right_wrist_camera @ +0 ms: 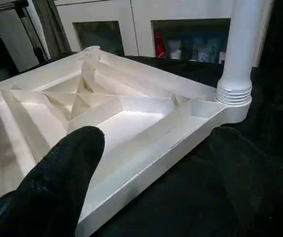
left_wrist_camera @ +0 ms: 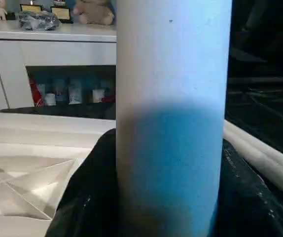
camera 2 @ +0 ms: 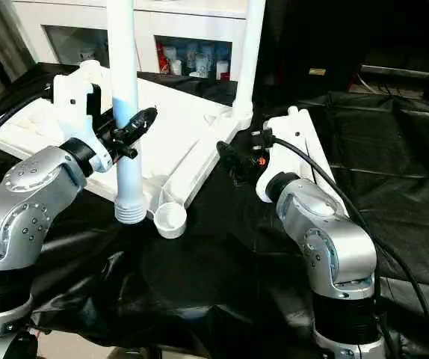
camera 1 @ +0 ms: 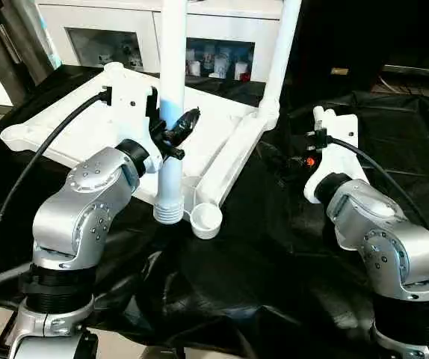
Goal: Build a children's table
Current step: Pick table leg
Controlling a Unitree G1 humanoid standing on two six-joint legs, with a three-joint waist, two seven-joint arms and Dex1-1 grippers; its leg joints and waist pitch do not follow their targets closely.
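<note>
Left gripper (camera 1: 176, 136) pinched an upright white tapered tube leg (camera 1: 172, 112) above the ribbed white plastic tabletop (camera 1: 87, 127); right gripper (right_wrist_camera: 151, 163) hung spread wide.

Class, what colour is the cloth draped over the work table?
Black cloth, seen best in the left eye view.

Black-draped table (camera 1: 274, 254) under upturned tabletop (camera 1: 87, 123)

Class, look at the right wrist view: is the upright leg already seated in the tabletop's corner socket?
Yes: the leg stands upright with its ribbed end in the tabletop's corner socket.
</note>
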